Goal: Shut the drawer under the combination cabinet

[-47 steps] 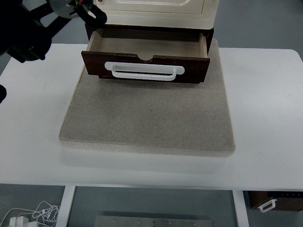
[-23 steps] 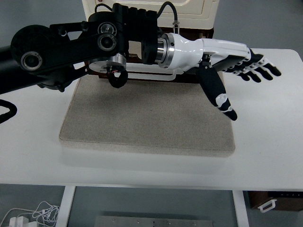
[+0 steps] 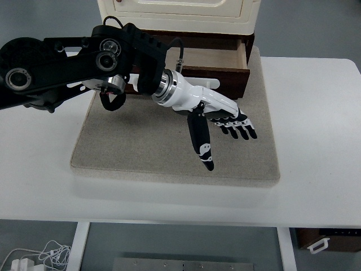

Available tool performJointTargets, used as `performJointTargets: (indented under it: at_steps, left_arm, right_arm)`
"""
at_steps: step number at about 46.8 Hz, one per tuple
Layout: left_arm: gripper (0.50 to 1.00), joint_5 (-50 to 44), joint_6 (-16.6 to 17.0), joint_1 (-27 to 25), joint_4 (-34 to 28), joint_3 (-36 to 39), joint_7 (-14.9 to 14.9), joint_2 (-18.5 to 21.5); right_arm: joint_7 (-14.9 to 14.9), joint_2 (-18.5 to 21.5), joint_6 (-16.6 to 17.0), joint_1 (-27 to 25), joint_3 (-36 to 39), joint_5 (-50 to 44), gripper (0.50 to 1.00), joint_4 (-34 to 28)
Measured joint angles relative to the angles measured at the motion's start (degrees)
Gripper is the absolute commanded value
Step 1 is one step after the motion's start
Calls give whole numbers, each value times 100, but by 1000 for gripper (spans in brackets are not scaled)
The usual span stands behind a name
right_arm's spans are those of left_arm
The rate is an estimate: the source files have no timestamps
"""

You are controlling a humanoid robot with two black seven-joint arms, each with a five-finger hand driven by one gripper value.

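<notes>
- The robot's black left arm [image 3: 62, 70] comes in from nine o'clock and stretches across the white table [image 3: 318, 141] toward the centre.
- Beneath it lies a square grey stone-like slab [image 3: 141, 147], filling the middle of the table.
- The left hand [image 3: 211, 116], white-backed with black fingers, hovers over the slab with its fingers spread flat and apart, holding nothing; the four fingers point toward four o'clock and the thumb [image 3: 201, 144] points down toward six o'clock.
- At twelve o'clock, at the slab's far edge, stands the cream combination cabinet [image 3: 177, 11] on a dark wooden base.
- The dark brown wooden drawer [image 3: 225, 68] under it is pulled out toward the near edge, its pale inside showing to the right of the arm; the hand is just in front of the drawer's front panel, and whether it touches cannot be told.
- A bit of the drawer's white bar handle [image 3: 213, 83] shows beside the wrist.
</notes>
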Motion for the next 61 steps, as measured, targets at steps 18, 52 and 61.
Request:
performJointTargets:
  at_steps: [18, 52, 61]
  left_arm:
    - [996, -1, -160, 8, 277, 137, 865, 210]
    - [996, -86, -132, 55, 1040, 130, 1099, 137]
    - [996, -83, -139, 55, 1175, 125, 1099, 134]
  right_arm:
    - [-1, 0, 0, -1, 0, 0, 952, 0]
    - [-2, 0, 0, -1, 0, 0, 952, 0]
    - [-1, 0, 0, -1, 0, 0, 952, 0]
